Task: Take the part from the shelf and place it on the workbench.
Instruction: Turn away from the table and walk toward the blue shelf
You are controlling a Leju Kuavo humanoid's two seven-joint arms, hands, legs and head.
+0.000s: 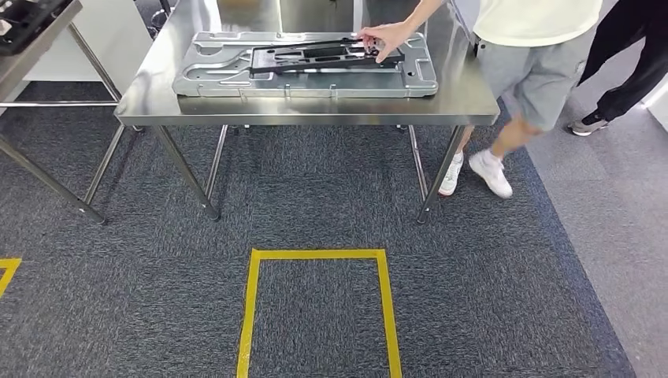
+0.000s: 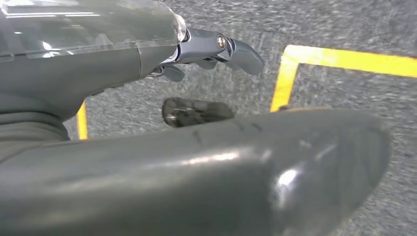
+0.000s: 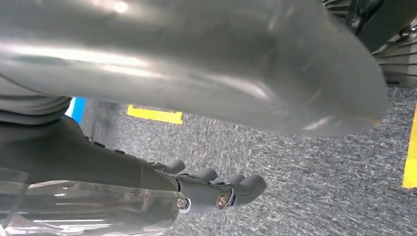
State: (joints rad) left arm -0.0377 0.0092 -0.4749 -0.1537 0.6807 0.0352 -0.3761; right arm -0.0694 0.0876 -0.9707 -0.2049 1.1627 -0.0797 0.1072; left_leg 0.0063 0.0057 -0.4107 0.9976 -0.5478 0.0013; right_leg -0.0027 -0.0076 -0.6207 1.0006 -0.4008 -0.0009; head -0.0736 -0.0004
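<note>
A long black part [image 1: 323, 57] lies on a grey moulded tray [image 1: 205, 79] on the steel workbench [image 1: 150, 94] ahead of me. A person's hand [image 1: 386, 38] rests on the part's right end. My left hand [image 2: 206, 49] hangs over the carpet with its fingers stretched out and apart and nothing in it. My right hand [image 3: 211, 191] also hangs over the carpet, fingers loosely extended and holding nothing.
The person [image 1: 536, 71] stands at the workbench's right end, with a second person [image 1: 630, 63] behind. A steel shelf frame [image 1: 39, 31] carrying a dark tray stands at far left. A yellow taped square [image 1: 250, 315] marks the carpet before the workbench.
</note>
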